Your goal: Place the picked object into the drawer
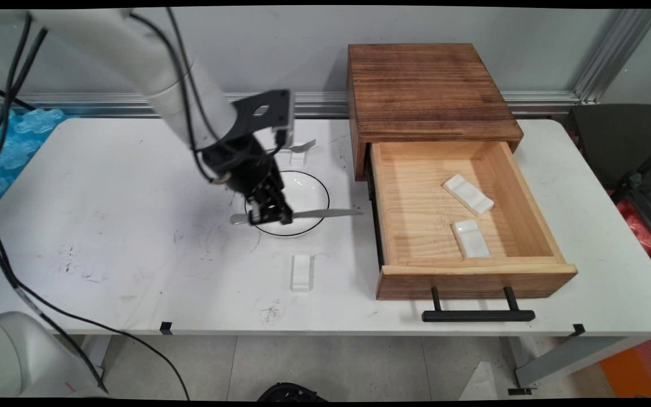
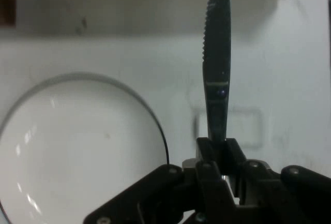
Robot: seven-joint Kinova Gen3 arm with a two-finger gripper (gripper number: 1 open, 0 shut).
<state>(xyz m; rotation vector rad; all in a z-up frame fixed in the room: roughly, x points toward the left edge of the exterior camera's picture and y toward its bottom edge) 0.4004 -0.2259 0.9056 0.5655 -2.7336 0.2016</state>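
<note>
Looking down from the main view first, the gripper (image 1: 270, 215) hangs over the near rim of a white plate with a thin black edge (image 1: 308, 189), fingers clamped on a table knife (image 1: 325, 213) that lies level, blade pointing to 3 o'clock toward the wooden drawer box (image 1: 427, 90), handle end sticking out at 9 o'clock of the gripper. The knife looks lifted off the surface (image 1: 105, 226), hovering across the plate's near edge rather than resting on it, though I can't be totally sure it clears the rim. At 6 o'clock of the plate sits a small white rest (image 1: 302, 272), well apart from the gripper. At 12 o'clock of the plate a fork (image 1: 302, 146) lies on another white rest (image 1: 298, 156), partly hidden by the arm. The open drawer (image 1: 416, 226) holds two more white rests, one toward the back (image 1: 468, 194) and one nearer the front (image 1: 471, 238), not touching each other; its black handle (image 1: 477, 315) sticks out over the near edge. Now the hand view: fingers (image 2: 227, 154) are pinched on the knife (image 2: 216, 79), whose serrated blade runs straight up to 12 o'clock, the plate (image 2: 77, 151) fills the lower left, and a faint outline of a white rest (image 2: 248, 128) shows under the blade at about 1 o'clock of the fingers.
</note>
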